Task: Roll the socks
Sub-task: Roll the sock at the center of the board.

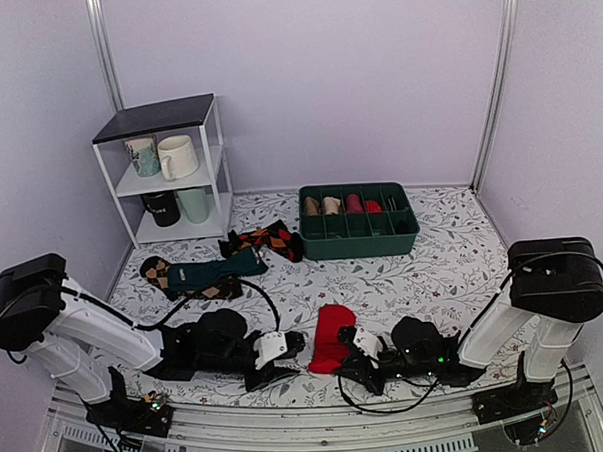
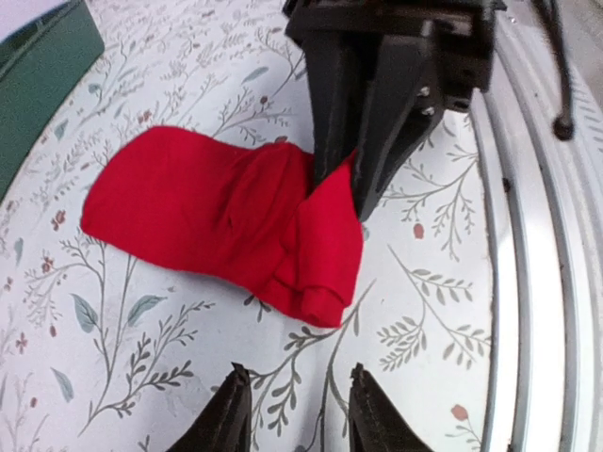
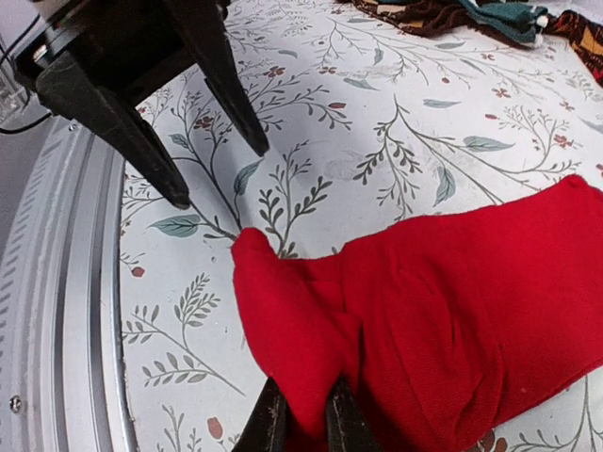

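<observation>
The red socks (image 1: 331,337) lie stacked on the floral cloth near the front edge, between the two arms. They also show in the left wrist view (image 2: 217,212) and the right wrist view (image 3: 452,320). My right gripper (image 1: 350,362) is shut on the near end of the red socks, a fold of fabric pinched between its fingers (image 3: 303,419) and lifted a little. My left gripper (image 1: 290,343) is open and empty, its fingertips (image 2: 236,386) a short way left of the socks, pointing at them.
A green divided bin (image 1: 358,220) with rolled socks stands at the back. Argyle socks (image 1: 267,239) and a dark teal sock (image 1: 211,273) lie back left. A white shelf (image 1: 169,172) with mugs stands far left. The metal table rail (image 1: 320,425) runs along the front.
</observation>
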`<state>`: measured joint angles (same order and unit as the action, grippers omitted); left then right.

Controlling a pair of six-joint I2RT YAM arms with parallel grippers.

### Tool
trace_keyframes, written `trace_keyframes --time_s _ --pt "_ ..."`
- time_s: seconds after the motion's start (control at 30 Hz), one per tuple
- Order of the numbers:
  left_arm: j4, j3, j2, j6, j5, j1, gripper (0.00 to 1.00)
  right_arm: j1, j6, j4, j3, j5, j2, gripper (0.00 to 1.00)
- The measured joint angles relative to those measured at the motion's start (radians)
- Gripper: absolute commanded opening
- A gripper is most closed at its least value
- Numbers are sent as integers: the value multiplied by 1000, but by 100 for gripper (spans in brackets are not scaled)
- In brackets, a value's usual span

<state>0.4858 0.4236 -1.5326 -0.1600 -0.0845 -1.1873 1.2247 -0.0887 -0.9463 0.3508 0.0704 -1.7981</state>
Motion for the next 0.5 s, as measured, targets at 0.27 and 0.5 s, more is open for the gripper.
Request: trace_keyframes --time_s 0.27,0.5 --pt "180 -39 -6 -147 57 -66 39 -102 -193 -11 36 257 -51 4" --pt "232 19 -139 -219 67 -89 39 -117 -282 27 84 365 -82 4"
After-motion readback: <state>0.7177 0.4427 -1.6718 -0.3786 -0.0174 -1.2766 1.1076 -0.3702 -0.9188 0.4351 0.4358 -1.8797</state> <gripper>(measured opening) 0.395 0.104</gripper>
